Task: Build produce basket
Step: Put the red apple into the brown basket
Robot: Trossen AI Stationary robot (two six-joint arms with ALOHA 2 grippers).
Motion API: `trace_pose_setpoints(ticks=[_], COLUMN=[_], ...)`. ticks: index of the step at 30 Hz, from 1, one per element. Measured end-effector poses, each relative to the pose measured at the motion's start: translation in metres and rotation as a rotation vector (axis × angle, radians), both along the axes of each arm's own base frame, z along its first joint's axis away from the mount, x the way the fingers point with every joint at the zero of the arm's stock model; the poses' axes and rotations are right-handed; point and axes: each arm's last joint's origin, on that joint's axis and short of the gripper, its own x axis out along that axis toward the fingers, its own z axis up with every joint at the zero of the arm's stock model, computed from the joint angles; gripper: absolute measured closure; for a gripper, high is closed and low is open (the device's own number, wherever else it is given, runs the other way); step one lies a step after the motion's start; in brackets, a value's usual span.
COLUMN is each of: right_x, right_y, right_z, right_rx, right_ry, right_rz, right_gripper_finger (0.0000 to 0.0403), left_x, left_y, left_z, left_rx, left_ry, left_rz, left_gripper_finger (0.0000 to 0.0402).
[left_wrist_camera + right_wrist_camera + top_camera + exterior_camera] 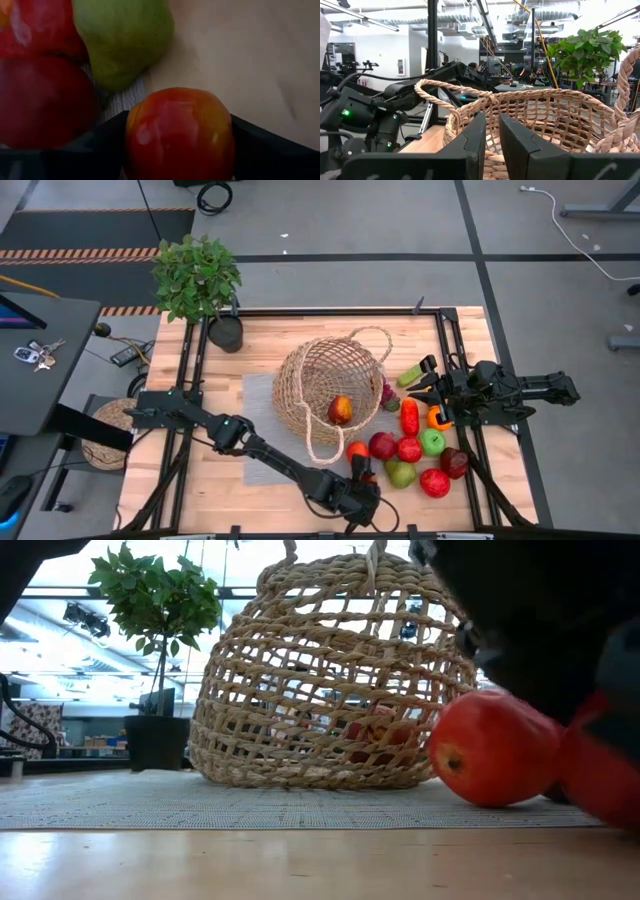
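The wicker basket point(325, 385) stands upright on a grey mat point(262, 405), its mouth facing up. One orange-red fruit point(340, 410) sits inside. My left gripper point(361, 472) is near the table's near edge, shut on a red-yellow apple point(180, 135). A green pear-like fruit point(125, 40) and red fruits lie just beyond it. My right gripper point(432, 393) hovers right of the basket above an orange fruit point(437, 419). Its fingers point(492, 135) are almost together, hold nothing, and point at the basket point(545, 115). My left gripper pinches the red-yellow apple's two opposite sides point(137, 135) between its fingers point(250, 137), coming at it from the table's near side. In the low view the apple point(495, 745) sits low over the mat. Whether it is lifted clear does not show.
More produce lies right of the basket: a long red pepper point(409, 415), a cucumber point(410, 376), a green apple point(432, 442), red apples point(434, 482) and grapes point(387, 393). A potted plant point(198, 278) stands at the far left corner. Bare wood lies at the near left.
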Motion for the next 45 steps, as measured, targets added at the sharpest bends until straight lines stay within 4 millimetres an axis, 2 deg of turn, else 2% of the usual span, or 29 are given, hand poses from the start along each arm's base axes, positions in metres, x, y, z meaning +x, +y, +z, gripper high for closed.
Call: trace_pose_setpoints(ticks=[5,10,15,19,22,25,29,35,45], right_x=[0.000,0.000,0.000,0.000,0.000,0.000,0.000,0.000,0.000], right_y=[0.000,0.000,0.000,0.000,0.000,0.000,0.000,0.000,0.000], right_z=[0.000,0.000,0.000,0.000,0.000,0.000,0.000,0.000,0.000], right_rx=[0.000,0.000,0.000,0.000,0.000,0.000,0.000,0.000,0.000], right_ry=[0.000,0.001,-0.001,0.000,0.000,-0.001,0.000,0.000,0.000], right_rz=[0.000,0.000,0.000,0.000,0.000,0.000,0.000,0.000,0.000], right_gripper_finger=[0.0341,0.0341,0.0341,0.0341,0.0341,0.0341,0.0341,0.0341,0.0341], left_x=[-0.002,-0.003,-0.011,-0.026,-0.040,-0.053,-0.062,-0.058,-0.057], left_y=[-0.001,0.005,0.028,0.048,0.063,0.078,0.100,0.123,0.145], left_z=[0.035,0.093,0.162,0.214,0.247,0.270,0.285,0.279,0.267], left_rx=[-0.042,-0.136,-0.244,-0.299,-0.281,-0.218,-0.117,0.012,0.540], left_ry=[-0.087,-0.247,-0.400,-0.506,-0.553,-0.569,-0.557,-0.461,-0.145], left_rz=[0.031,0.056,0.099,0.121,0.121,0.126,0.167,0.165,-0.107], left_gripper_finger=[0.0123,0.0118,0.0120,0.0120,0.0120,0.0120,0.0120,0.0120,0.0120])
